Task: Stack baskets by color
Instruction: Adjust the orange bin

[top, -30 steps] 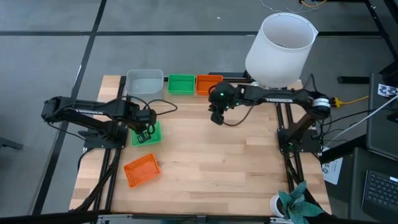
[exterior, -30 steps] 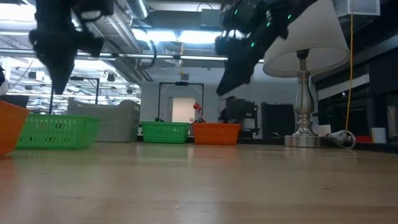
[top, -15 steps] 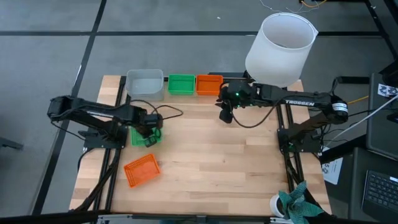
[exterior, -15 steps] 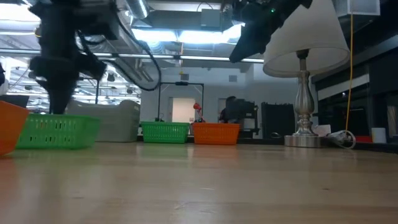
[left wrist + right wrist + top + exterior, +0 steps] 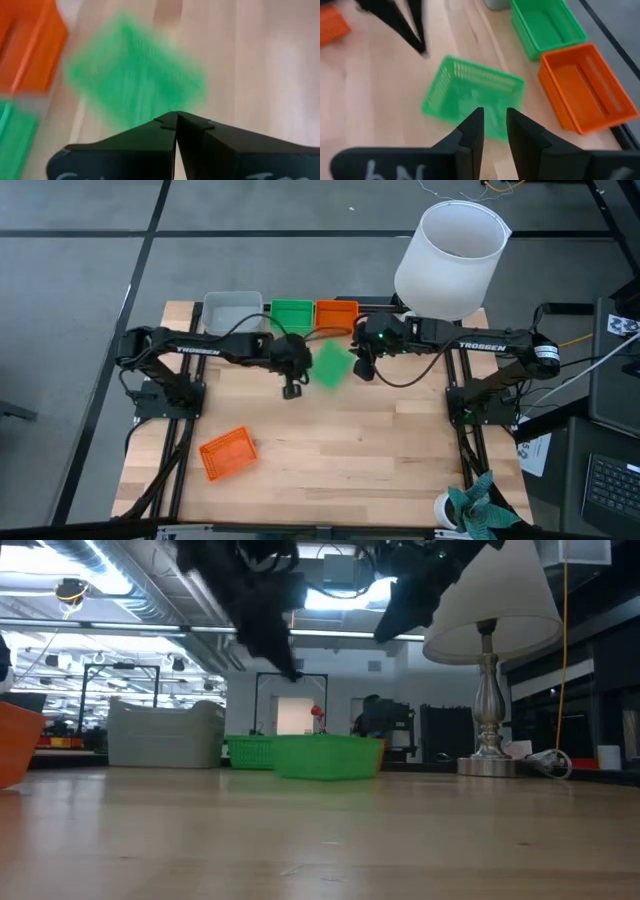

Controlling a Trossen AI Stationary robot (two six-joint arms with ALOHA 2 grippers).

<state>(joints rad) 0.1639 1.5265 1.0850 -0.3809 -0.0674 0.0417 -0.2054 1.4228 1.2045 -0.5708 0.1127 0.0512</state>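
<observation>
Now loose green basket [image 5: 331, 364] betw. grippers.

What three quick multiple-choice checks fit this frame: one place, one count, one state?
1. Where is the loose green basket?
A. Front-left corner
B. Inside the lampshade
C. Between the left gripper and the right gripper

2. How many orange baskets show from above?
A. One
B. Two
C. Four

3. How is the left gripper?
A. Shut, empty
B. Wide open
C. Shut on an orange basket

Answers:
1. C: the high view shows it lying between the two.
2. B: one in the back row, one front-left.
3. A: in the left wrist view its fingers meet with nothing between them.
</observation>
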